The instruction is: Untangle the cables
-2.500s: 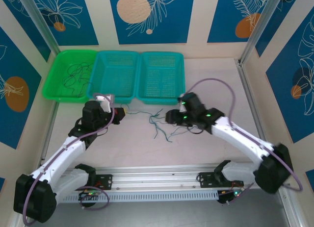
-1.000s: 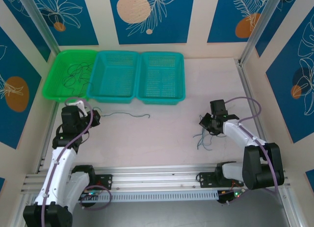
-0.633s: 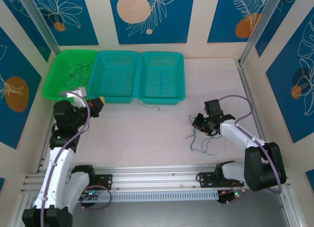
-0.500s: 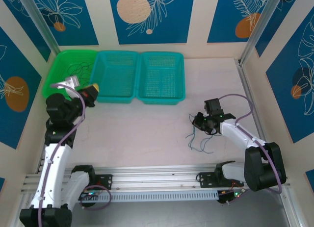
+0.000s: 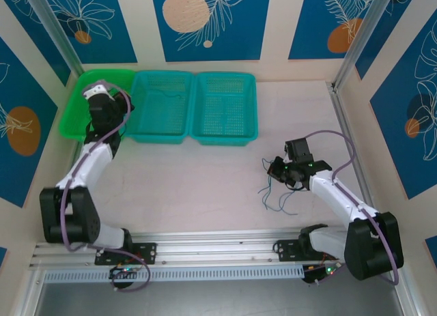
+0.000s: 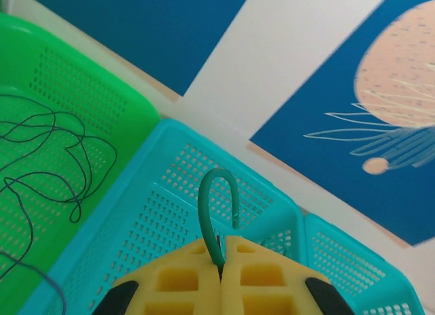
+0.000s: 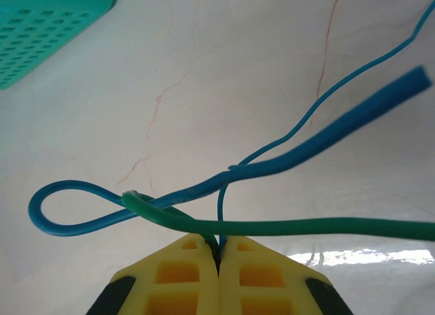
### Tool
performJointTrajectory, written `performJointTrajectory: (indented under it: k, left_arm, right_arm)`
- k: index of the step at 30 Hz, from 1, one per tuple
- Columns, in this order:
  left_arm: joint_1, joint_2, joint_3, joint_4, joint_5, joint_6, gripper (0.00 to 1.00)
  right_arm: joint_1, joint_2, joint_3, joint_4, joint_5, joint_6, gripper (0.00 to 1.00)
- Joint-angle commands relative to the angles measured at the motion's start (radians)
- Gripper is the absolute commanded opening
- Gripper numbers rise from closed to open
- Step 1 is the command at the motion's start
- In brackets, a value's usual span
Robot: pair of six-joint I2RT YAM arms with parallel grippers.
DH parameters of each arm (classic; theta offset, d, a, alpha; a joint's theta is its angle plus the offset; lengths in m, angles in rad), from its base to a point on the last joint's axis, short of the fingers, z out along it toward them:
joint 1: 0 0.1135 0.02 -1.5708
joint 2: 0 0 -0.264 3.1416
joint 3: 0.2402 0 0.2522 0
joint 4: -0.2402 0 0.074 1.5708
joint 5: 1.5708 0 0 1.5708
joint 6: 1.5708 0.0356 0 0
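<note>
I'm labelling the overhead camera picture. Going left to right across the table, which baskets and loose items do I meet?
Green plastic mesh basket → first teal plastic mesh basket → second teal plastic mesh basket → bunch of thin blue and green cables.

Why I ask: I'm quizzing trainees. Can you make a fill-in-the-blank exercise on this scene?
1. The left claw is ____ on a green wire.
2. The dark wires lie in a basket coloured ____.
3. The right claw pinches a green strand and a second strand coloured ____.
Missing words: shut; green; blue.
</note>
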Motion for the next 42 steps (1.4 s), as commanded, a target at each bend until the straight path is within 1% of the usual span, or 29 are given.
performJointTrajectory:
  k: [1,4,6,7,8,9,10,12,13,14,16,20,22,24,26,29,31,33,35,37,39,41,42]
  left_arm:
    - [0.004,0.088,0.094,0.065,-0.024,-0.085,0.00]
    - [0.004,0.183,0.161,0.066,0.042,-0.095,0.00]
    - [0.002,0.232,0.202,0.023,0.074,-0.090,0.00]
    - [0.001,0.247,0.210,-0.001,0.073,-0.088,0.05]
    - [0.001,0.254,0.208,-0.022,0.062,-0.087,0.13]
    - [0.001,0.256,0.202,-0.055,0.034,-0.090,0.27]
    - [0.001,0.251,0.193,-0.088,0.007,-0.090,0.43]
    - [0.001,0.226,0.173,-0.137,-0.024,-0.056,0.66]
    - [0.001,0.206,0.167,-0.166,-0.039,-0.030,0.75]
    - [0.001,0.189,0.164,-0.195,-0.054,-0.008,0.81]
    - [0.002,0.139,0.158,-0.270,-0.102,0.050,0.87]
    - [0.010,0.010,0.079,-0.277,-0.125,0.138,0.90]
    - [0.011,-0.065,0.042,-0.285,-0.089,0.183,0.90]
    - [0.010,-0.132,0.012,-0.301,-0.022,0.210,0.90]
    - [0.009,-0.201,-0.007,-0.326,0.077,0.228,0.89]
    - [-0.010,-0.297,-0.033,-0.359,0.254,0.230,0.87]
    - [-0.057,-0.358,-0.054,-0.377,0.330,0.248,0.87]
    - [-0.129,-0.402,-0.075,-0.403,0.365,0.283,0.87]
    - [-0.208,-0.433,-0.102,-0.426,0.371,0.315,0.87]
    - [-0.278,-0.453,-0.133,-0.446,0.360,0.331,0.87]
    - [-0.325,-0.463,-0.168,-0.456,0.362,0.334,0.87]
    - [-0.359,-0.472,-0.204,-0.470,0.356,0.333,0.87]
    - [-0.378,-0.476,-0.220,-0.478,0.358,0.336,0.87]
  right_arm:
    - [0.001,-0.049,0.012,-0.043,-0.001,-0.003,0.00]
    - [0.000,-0.077,0.002,-0.059,0.006,-0.002,0.00]
    - [-0.004,-0.091,-0.006,-0.070,0.011,0.000,0.00]
    - [-0.006,-0.099,-0.012,-0.074,0.011,0.001,0.00]
    - [-0.007,-0.106,-0.015,-0.075,0.010,0.003,0.00]
    - [-0.007,-0.115,-0.020,-0.076,0.010,0.006,0.00]
    - [-0.007,-0.119,-0.025,-0.076,0.008,0.009,0.00]
    - [-0.009,-0.130,-0.028,-0.078,0.009,0.011,0.00]
    - [-0.008,-0.132,-0.028,-0.080,0.009,0.009,0.00]
    - [-0.010,-0.131,-0.026,-0.080,0.008,0.008,0.00]
    - [-0.009,-0.129,-0.022,-0.081,0.011,0.002,0.00]
    - [-0.013,-0.115,-0.012,-0.071,0.010,-0.005,0.00]
    - [-0.011,-0.098,-0.006,-0.056,-0.011,-0.013,0.00]
    - [0.003,-0.077,0.008,-0.041,-0.036,-0.031,0.00]
    - [0.035,-0.050,0.027,-0.017,-0.084,-0.064,0.00]
    - [0.159,0.004,0.072,0.036,-0.122,-0.129,0.00]
    - [0.263,0.071,0.119,0.064,-0.133,-0.179,0.00]
    - [0.354,0.151,0.175,0.073,-0.158,-0.225,0.00]
    - [0.436,0.242,0.241,0.062,-0.173,-0.266,0.04]
    - [0.506,0.319,0.307,0.036,-0.147,-0.283,0.08]
    - [0.532,0.347,0.341,0.026,-0.142,-0.281,0.17]
    - [0.529,0.326,0.345,0.030,-0.148,-0.265,0.26]
    - [0.523,0.301,0.340,0.031,-0.152,-0.262,0.29]
